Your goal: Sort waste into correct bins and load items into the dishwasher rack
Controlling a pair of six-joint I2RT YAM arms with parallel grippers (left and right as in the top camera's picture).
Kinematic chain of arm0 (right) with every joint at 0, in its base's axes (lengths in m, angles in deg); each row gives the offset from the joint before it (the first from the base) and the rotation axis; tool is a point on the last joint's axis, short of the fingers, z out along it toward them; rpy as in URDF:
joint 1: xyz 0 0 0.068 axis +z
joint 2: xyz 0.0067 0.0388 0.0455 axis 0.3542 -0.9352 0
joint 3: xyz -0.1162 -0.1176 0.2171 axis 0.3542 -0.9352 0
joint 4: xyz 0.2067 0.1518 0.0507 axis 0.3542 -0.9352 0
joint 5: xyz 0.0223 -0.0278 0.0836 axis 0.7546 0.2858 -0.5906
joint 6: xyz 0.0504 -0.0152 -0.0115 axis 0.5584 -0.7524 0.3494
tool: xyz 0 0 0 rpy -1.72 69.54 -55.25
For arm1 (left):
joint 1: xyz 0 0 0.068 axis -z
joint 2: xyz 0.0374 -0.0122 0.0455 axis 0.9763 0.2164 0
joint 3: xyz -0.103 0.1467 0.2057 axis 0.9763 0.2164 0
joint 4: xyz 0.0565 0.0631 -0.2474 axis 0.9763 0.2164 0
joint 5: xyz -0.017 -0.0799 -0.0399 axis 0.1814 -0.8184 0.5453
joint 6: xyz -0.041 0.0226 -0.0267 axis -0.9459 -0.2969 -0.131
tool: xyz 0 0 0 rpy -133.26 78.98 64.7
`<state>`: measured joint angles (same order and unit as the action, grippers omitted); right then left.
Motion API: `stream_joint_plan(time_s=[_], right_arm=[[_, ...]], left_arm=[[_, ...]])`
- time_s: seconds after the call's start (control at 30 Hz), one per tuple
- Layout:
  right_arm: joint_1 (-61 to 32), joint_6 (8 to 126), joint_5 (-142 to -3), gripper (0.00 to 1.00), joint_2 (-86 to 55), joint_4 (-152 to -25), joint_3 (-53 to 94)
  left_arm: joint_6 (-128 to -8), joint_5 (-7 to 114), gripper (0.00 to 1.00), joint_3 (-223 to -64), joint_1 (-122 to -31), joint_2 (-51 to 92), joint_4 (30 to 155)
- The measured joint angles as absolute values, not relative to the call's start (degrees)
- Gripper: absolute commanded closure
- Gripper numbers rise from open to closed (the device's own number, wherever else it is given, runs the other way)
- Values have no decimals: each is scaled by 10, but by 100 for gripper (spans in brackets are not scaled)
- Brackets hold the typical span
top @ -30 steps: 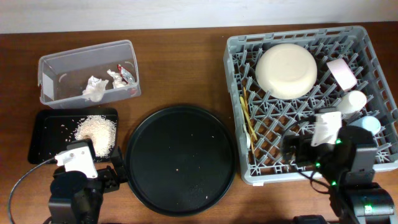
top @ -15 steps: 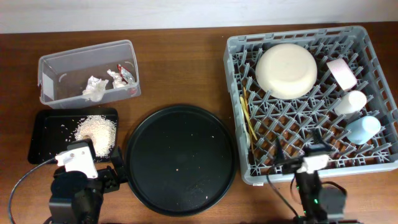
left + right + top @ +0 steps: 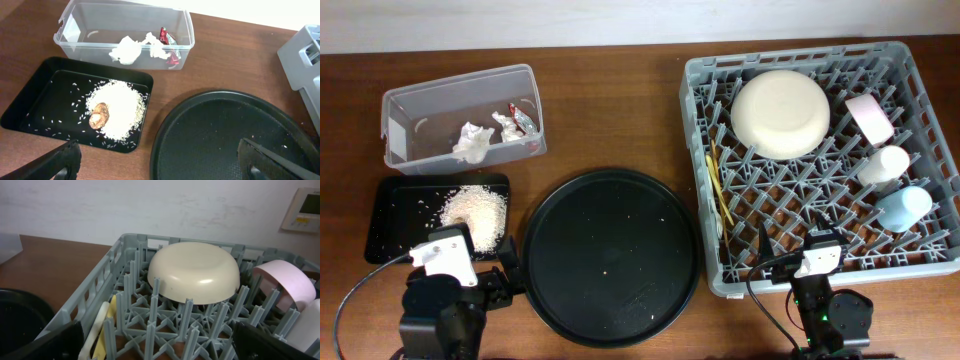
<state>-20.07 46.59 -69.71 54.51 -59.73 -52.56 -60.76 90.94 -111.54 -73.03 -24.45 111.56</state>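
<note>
The grey dishwasher rack [image 3: 700, 120] holds an upside-down cream bowl [image 3: 780, 112], a pink cup [image 3: 870, 118], a white cup [image 3: 883, 165], a light-blue cup [image 3: 903, 208] and yellow and white utensils [image 3: 719, 195]. The clear tub [image 3: 410, 105] holds tissue [image 3: 472, 142] and a red-and-silver wrapper [image 3: 519, 120]. The shallow black tray [image 3: 390, 215] holds rice [image 3: 475, 210] and a brown lump [image 3: 99, 115]. My left gripper [image 3: 160, 160] is open and empty at the near left. My right gripper [image 3: 160, 340] is open and empty at the rack's near edge.
A large round black tray [image 3: 610, 255] with a few stray grains lies between the shallow tray and the rack. The rack's near wall [image 3: 740, 285] stands just in front of my right arm. Cables run from both grippers.
My right arm has turned and come lower at the rack's near edge. The left arm has not moved.
</note>
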Motion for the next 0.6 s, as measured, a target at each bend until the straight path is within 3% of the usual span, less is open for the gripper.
stream_joint_plan(time_s=[0.23,0.33,0.43,0.6], right_arm=[[-201,466,-697,2,545,-597,-526],[-201,466,-697,2,547,-597,-526],[-201,466,-697,2,546,-597,-526],[-201,466,-697,2,546,-597,-526]], left_arm=[[-607,912,1,-1073,-733,-280,1102],[-606,911,1,-863,-745,-409,910],[-606,909,1,-687,-748,-501,630],[-525,855,1,-648,-750,-504,626]])
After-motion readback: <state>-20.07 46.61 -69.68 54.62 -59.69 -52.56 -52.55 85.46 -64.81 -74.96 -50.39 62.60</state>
